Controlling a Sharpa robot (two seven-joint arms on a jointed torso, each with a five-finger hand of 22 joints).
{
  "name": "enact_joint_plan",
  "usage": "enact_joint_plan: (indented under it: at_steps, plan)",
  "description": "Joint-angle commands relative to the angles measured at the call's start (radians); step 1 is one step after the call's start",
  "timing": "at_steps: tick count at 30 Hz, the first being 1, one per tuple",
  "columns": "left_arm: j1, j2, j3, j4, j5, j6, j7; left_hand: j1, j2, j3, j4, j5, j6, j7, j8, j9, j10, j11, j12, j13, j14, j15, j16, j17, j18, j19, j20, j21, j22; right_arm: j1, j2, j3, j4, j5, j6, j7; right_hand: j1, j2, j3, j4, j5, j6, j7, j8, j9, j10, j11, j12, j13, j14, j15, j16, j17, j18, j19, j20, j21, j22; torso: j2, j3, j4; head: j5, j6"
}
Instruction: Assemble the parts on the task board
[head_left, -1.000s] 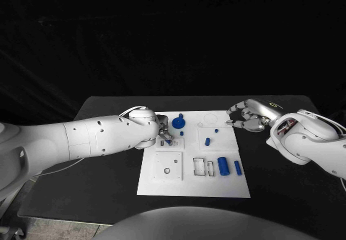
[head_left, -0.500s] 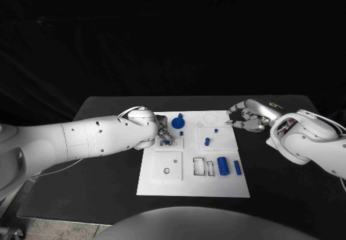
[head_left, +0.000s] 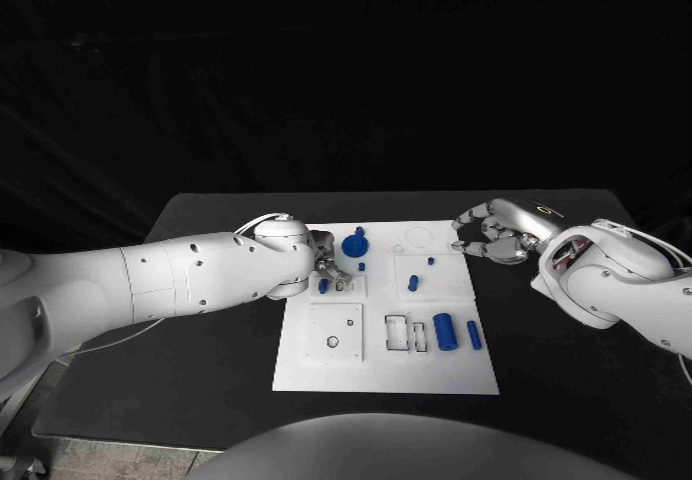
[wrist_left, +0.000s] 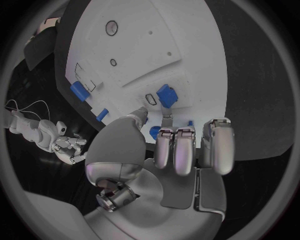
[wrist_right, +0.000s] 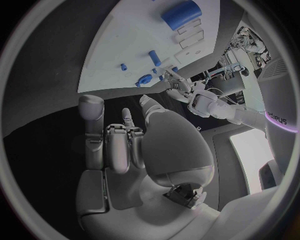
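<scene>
Left hand (head_left: 326, 266) fingers (wrist_left: 175, 150) curled over task board (head_left: 387, 355); right hand (head_left: 495, 232) beside board.

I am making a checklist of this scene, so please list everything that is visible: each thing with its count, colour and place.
Table: one, black, under everything.
Task board: one, white, middle of the table, with rectangular and round recesses.
Large round part: one, blue, far end of the board.
Cylinder parts: two, blue, side by side near the board's right edge.
Small parts: a few, blue, mid-board; exact count unclear.
Left robot hand: one, silver, over the board's left part, fingertips at a small blue piece.
Right robot hand: one, silver, fingers curled, off the board's far right corner, holding nothing visible.
</scene>
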Motion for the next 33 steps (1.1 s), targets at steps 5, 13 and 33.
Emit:
enact_joint_plan:
  at_steps: [5, 13, 33]
  plan:
    - [-0.005, -0.004, -0.003, 0.005, 0.001, -0.011, 0.001, -0.009, 0.005, -0.01, 0.004, -0.003, 0.012, -0.004, -0.003, 0.003, 0.105, 0.007, -0.001, 0.263, 0.105, 0.007, 0.002, 0.264, 0.012, 0.003, 0.005, 0.0, 0.177, -0.003, 0.0, 0.0, -0.002, 0.002, 0.007, -0.002, 0.008, -0.001, -0.001, -0.007, 0.007, 0.006, -0.001, 0.001, -0.001, 0.083, 0.008, -0.003, 0.235, 0.066, 0.01, -0.004, 0.051, -0.01, -0.006, 0.003, -0.005, -0.001, 0.0, 0.0001, 0.0, 0.001, 0.0]
    - [-0.004, -0.047, 0.006, 0.041, -0.001, -0.115, 0.079, 0.048, -0.002, -0.025, -0.018, 0.038, 0.008, -0.008, -0.007, 0.02, 0.105, 0.001, -0.001, 0.263, 0.105, 0.0, 0.002, 0.264, 0.007, 0.022, 0.0, 0.011, 0.19, -0.004, -0.003, 0.0, 0.0, 0.006, -0.004, 0.005, 0.007, -0.001, -0.001, -0.007, 0.007, 0.006, 0.0, 0.001, -0.002, 0.083, 0.008, -0.003, 0.235, 0.066, 0.01, -0.004, 0.05, -0.01, -0.006, 0.003, -0.006, -0.001, 0.0, 0.0004, 0.0004, 0.006, 0.0]
    - [0.039, -0.178, 0.012, 0.092, 0.051, -0.223, 0.498, 0.306, -0.018, 0.015, -0.056, 0.174, -0.092, 0.032, -0.203, -0.32, 0.105, 0.021, -0.001, 0.263, 0.105, 0.02, 0.002, 0.264, -0.008, 0.073, 0.016, 0.049, 0.232, -0.004, -0.001, 0.0, 0.006, 0.017, -0.02, 0.03, 0.006, 0.001, 0.0, -0.006, 0.008, 0.007, -0.001, 0.001, -0.002, 0.084, 0.008, -0.001, 0.236, 0.066, 0.01, -0.003, 0.051, -0.011, -0.004, 0.003, -0.001, 0.002, -0.001, -0.0025, 0.0013, 0.032, 0.0]
